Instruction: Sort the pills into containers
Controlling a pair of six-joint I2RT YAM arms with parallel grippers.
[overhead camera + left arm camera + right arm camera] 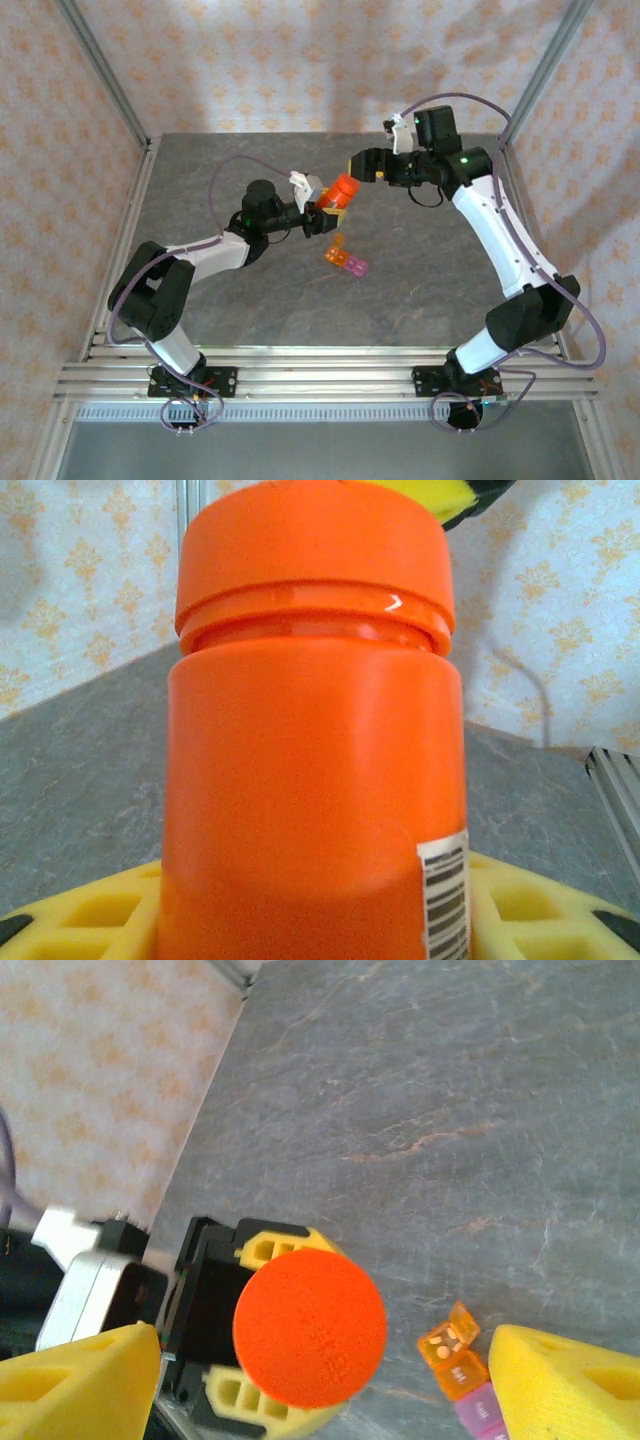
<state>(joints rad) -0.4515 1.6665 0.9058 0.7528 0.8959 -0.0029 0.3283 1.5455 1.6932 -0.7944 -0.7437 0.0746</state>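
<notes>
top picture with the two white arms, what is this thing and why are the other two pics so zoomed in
Those are two robot arms bolted to the near edge of a grey table. The wide picture looks down from a camera above and behind them. The two close-ups come from small cameras on each arm's wrist. The left claw grips an orange bottle with its cap on. The right claw stands open over that cap. On the table lies a short strip of small joined containers, orange at one end and pink at the other.
</notes>
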